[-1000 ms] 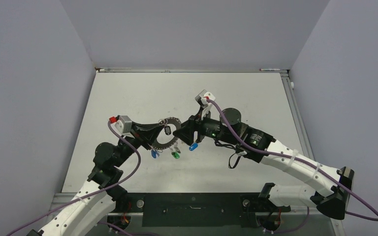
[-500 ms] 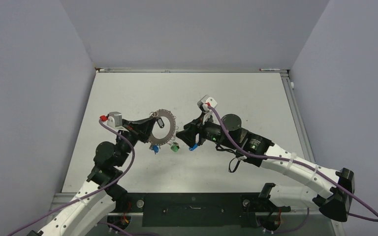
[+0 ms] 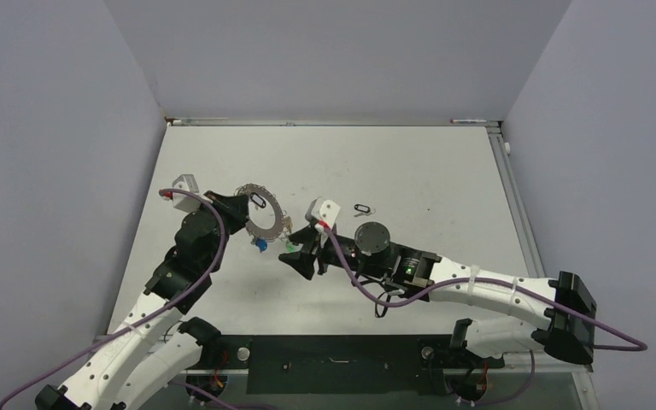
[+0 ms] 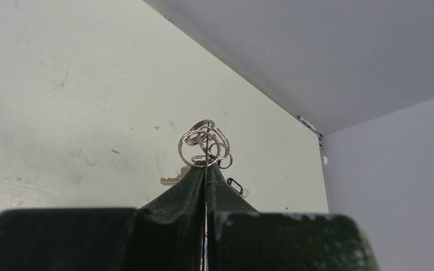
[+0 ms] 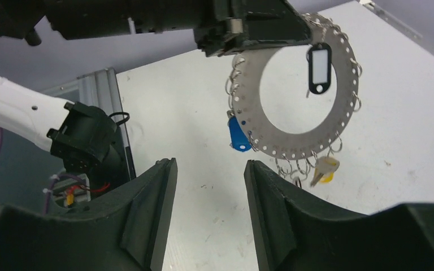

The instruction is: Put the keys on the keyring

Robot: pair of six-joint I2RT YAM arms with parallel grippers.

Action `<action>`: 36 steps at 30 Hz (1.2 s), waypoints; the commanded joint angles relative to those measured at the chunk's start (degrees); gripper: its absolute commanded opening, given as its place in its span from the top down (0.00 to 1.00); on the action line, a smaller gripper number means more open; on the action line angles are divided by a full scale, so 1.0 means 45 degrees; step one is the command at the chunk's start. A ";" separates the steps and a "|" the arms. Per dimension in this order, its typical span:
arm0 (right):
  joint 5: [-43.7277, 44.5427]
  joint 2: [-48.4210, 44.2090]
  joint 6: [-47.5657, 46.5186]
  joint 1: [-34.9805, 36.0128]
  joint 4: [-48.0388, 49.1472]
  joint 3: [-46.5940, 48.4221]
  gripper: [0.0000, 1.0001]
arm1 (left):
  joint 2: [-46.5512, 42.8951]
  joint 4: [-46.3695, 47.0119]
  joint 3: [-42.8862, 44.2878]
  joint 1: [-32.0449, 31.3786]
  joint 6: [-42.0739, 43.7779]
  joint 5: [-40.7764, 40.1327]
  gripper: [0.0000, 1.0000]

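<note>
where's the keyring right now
In the top view the keyring hangs left of centre, clamped in the left gripper, with the open right gripper to its lower right.

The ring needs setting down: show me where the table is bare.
Bare table lies right of the loose black key tag, out to the right edge, and along the far edge. Crowded: around the keyring, between the left gripper and right gripper.

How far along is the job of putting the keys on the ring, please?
Partly done: a blue key, a yellow key and a hanging black tag are already on the ring. The left claw grips the ring above the table; the right claw is open and empty beside it. A loose black tag lies on the table, not yet threaded.
</note>
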 commanded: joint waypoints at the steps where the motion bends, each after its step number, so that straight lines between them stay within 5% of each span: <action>1: 0.1039 0.0642 -0.2710 0.1205 0.2477 -0.0340 0.51 | -0.0068 -0.0927 0.0854 0.0010 -0.1642 -0.1079 1.00; 14: 0.2975 0.3531 -0.4711 0.2026 0.6204 -0.0004 0.47 | -0.0400 -0.1362 0.0829 -0.0102 -0.2302 -0.1195 1.00; 30: 0.3781 0.5422 -0.5084 0.1760 0.7784 0.1046 0.48 | -0.0648 -0.1054 0.0566 -0.0126 -0.2344 -0.0728 1.00; 36: 0.3939 0.5870 -0.5081 0.1509 0.8091 0.1158 0.56 | -0.0765 -0.0892 0.0452 -0.0126 -0.2334 -0.0421 1.00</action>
